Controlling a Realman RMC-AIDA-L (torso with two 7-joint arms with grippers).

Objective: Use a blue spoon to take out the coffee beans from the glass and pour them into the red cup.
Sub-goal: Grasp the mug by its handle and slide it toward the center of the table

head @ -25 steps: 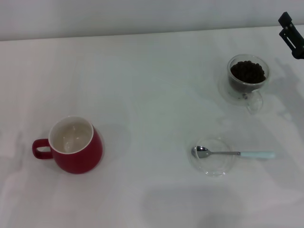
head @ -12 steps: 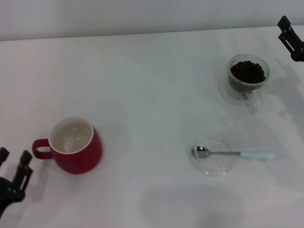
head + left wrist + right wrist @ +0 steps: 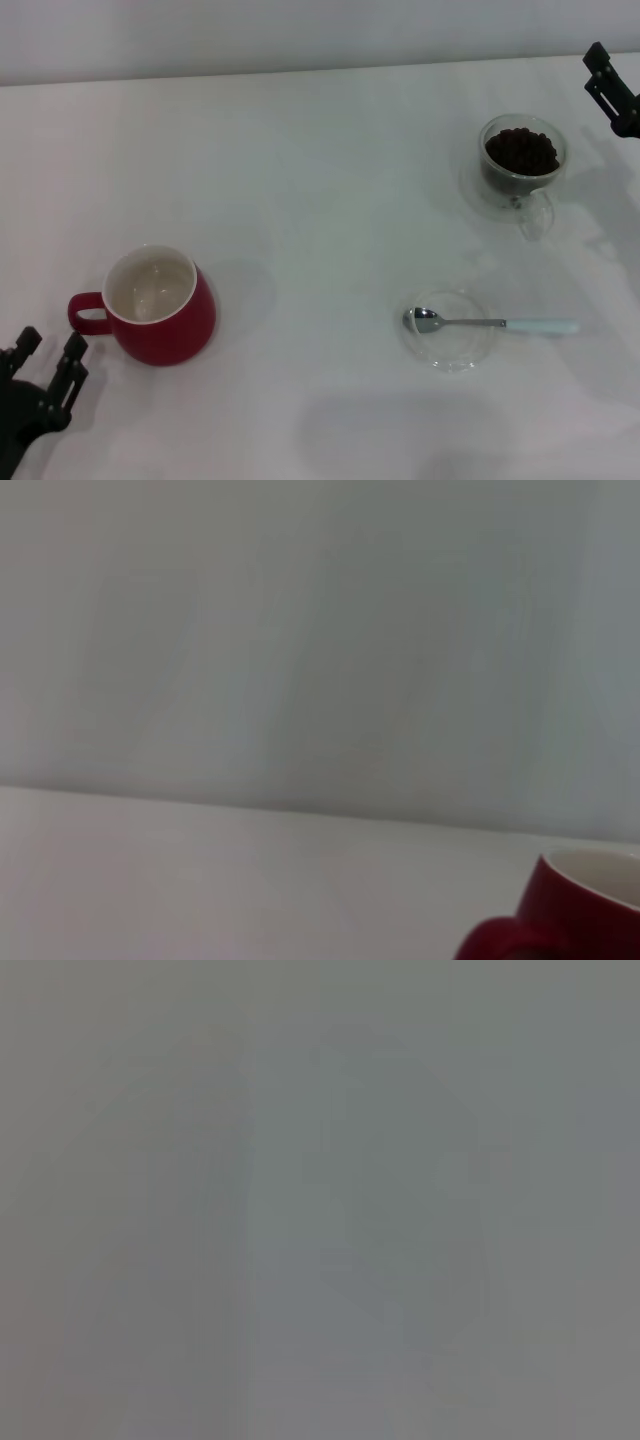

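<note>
The red cup [image 3: 165,325] stands at the front left of the table, its handle pointing left and its cream inside showing no beans; part of it shows in the left wrist view [image 3: 590,910]. The glass [image 3: 522,170] stands at the back right, filled with coffee beans [image 3: 522,150]. The blue spoon [image 3: 495,323] lies flat at the front right, its silver bowl on a clear saucer [image 3: 447,350] and its pale blue handle pointing right. My left gripper [image 3: 48,355] is open and empty, just left of and in front of the red cup's handle. My right gripper [image 3: 612,88] is at the right edge, right of the glass.
The white table [image 3: 320,200] meets a pale wall along its back edge. The right wrist view shows only a blank grey surface.
My left gripper has come into view at the front left and moved closer to the red cup's handle. My right gripper has shifted slightly at the right edge. The objects have not moved.
</note>
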